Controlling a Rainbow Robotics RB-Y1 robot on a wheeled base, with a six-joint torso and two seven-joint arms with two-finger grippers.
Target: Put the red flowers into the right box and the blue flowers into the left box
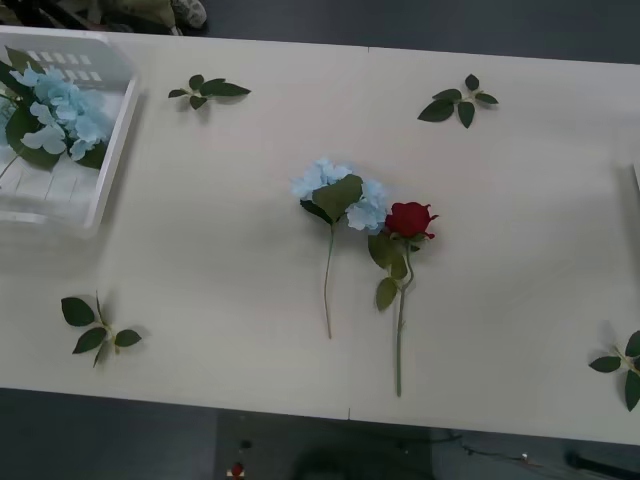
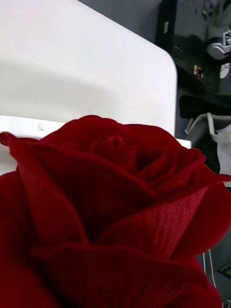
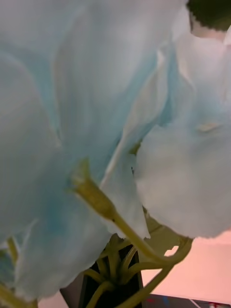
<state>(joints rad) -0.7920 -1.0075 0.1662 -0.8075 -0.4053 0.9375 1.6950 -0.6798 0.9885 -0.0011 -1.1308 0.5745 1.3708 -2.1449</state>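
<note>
Blue flowers (image 1: 55, 110) lie in the left box (image 1: 112, 150); right of it, mid-tabletop (image 1: 230, 250), one blue flower (image 1: 338, 195) touches a red flower (image 1: 410, 219), both unsorted. The left gripper is shut, the right nearly shut.

Front view, counts as seen. Red flowers: one rose (image 1: 410, 218) is counted on the surface (image 1: 230, 220), lying near the centre. Blue flowers: one hydrangea head (image 1: 340, 195) is counted on the surface just beside the rose, and a cluster of blue heads (image 1: 58, 115) is counted in the left box (image 1: 112, 140); how many stems make up that cluster cannot be told. Boxes: one white tray is counted in part at the far left corner. Loose leaf sprigs: four are counted, at the far left (image 1: 208, 90), far right (image 1: 458, 102), near left (image 1: 98, 328) and right edge (image 1: 624, 366). Wrist views: one red bloom (image 2: 110, 211) and one blue cluster (image 3: 96, 125) are noted close up.
</note>
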